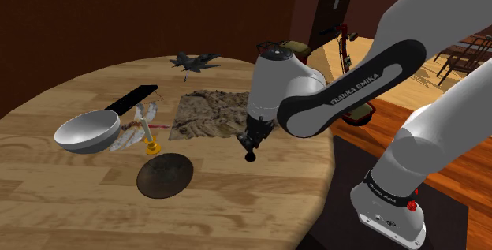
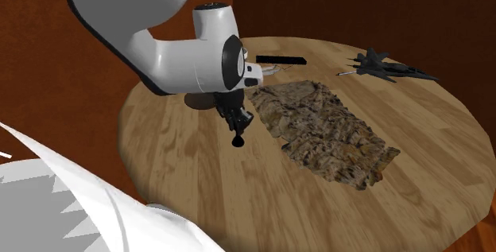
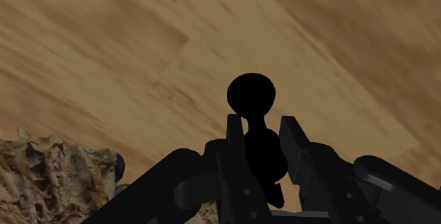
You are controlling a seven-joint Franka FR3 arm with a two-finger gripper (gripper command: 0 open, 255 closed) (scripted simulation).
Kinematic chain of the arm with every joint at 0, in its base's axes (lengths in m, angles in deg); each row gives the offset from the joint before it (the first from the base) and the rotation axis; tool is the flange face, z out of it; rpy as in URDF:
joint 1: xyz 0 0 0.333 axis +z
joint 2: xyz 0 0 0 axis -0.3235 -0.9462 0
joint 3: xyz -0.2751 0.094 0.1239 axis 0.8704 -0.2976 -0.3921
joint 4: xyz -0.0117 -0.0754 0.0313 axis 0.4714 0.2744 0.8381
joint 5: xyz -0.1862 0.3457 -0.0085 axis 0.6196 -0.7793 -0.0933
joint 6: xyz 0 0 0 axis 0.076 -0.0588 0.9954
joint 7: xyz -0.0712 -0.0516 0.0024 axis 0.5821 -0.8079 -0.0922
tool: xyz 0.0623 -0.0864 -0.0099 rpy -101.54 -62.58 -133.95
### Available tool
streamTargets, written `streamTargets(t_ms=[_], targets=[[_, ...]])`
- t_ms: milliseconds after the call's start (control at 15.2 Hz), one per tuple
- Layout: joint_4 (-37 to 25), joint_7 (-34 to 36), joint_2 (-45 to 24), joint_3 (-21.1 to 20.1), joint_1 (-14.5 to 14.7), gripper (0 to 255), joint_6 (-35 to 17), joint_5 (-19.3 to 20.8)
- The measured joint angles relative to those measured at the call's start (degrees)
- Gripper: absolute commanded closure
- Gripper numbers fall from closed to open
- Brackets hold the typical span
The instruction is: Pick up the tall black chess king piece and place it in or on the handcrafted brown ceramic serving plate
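Observation:
The black chess king [image 3: 252, 116] is clasped between my two black fingers [image 3: 235, 141], its round base pointing away from the hand. In the shoulder view my gripper [image 1: 251, 147] hangs above the wooden table with the king [image 1: 250, 157] poking out below it, just to the right of the round dark brown plate [image 1: 165, 175]. The second exterior view has the gripper [image 2: 236, 129] and the king [image 2: 238, 140] lifted over bare wood beside the mottled cloth [image 2: 326, 131]. The plate lies flat with nothing on it.
A grey bowl [image 1: 87, 131] sits left of the plate, with a small winged figure on a yellow base [image 1: 147, 132] between them. A mottled brown cloth [image 1: 209, 113], a black flat bar [image 1: 131, 98] and a dark toy jet [image 1: 194, 62] lie farther back. The table edge [image 1: 327, 177] is at the right.

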Motion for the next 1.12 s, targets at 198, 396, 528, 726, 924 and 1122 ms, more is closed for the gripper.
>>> streamTargets(t_ms=[198,396,528,726,924,1122], targets=[[-0.9,-1.34,1.96,1.16,0.75,255,2.69,-1.22],[-1.88,-2.2,3.71,2.06,1.39,255,5.3,-2.11],[-2.41,-3.01,5.41,2.93,2.03,255,7.42,-2.93],[-3.68,-3.74,7.11,3.89,2.52,255,10.29,-3.49],[-4.93,-4.32,8.63,4.75,2.9,255,13.0,-3.88],[-7.1,-3.94,8.44,4.68,2.65,255,14.93,-3.46]])
